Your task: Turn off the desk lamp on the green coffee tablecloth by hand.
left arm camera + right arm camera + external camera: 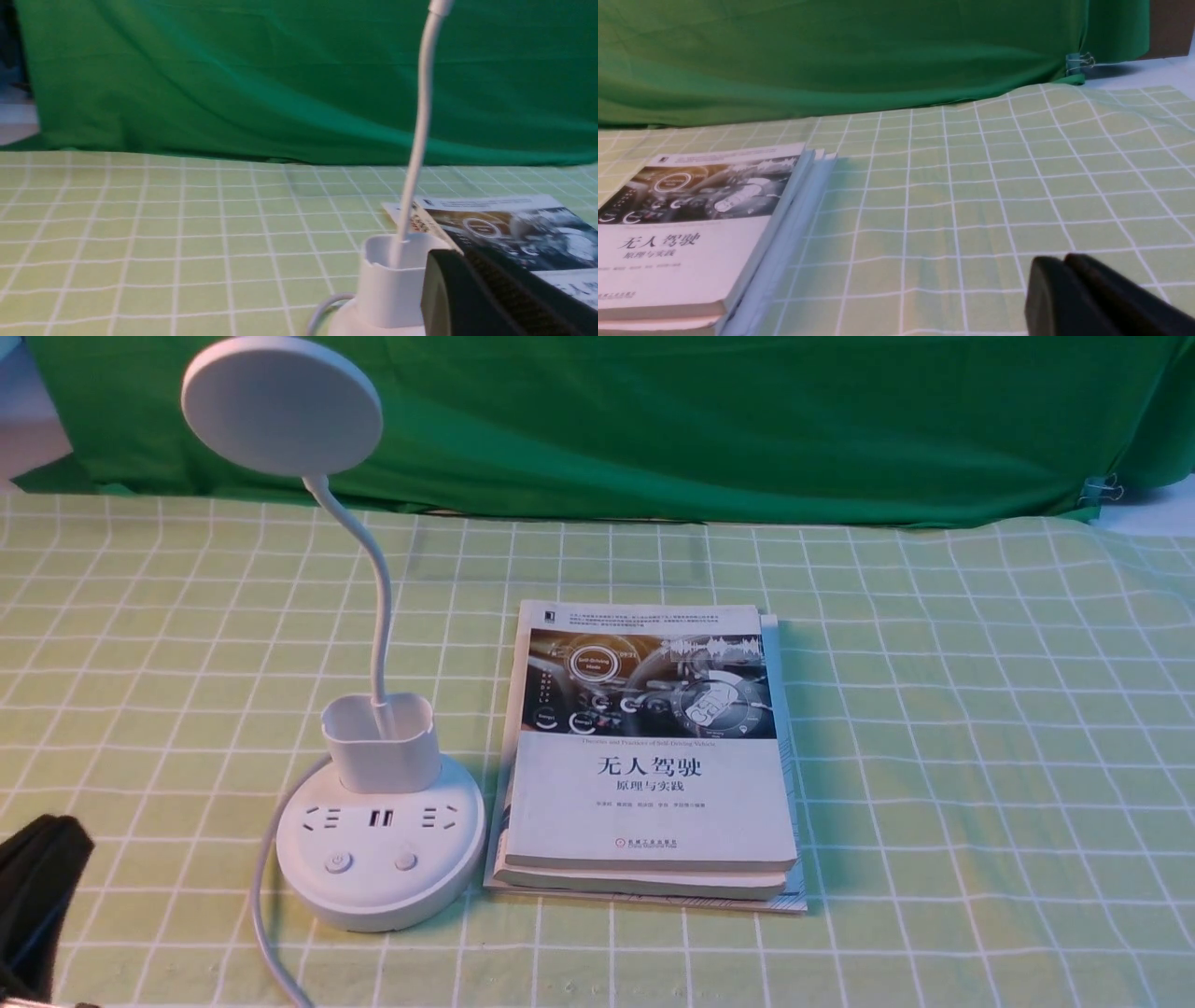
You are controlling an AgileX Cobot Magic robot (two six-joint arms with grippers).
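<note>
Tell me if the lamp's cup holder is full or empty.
Empty: inside the holder only the neck shows.

Bench is covered by light green white-grid tablecloth (934,709). Directly on the cloth: white plastic round-base desk lamp (381,845), its white cord (264,933), and a stack of white-covered books (649,803) just beside the lamp.

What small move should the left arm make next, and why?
Probably ease the left pincer back and leftward, away from the base of the desk lamp. The pincer sits raised near the tablecloth's front-left edge, apart from the lamp, and the lamp is already off.
</note>
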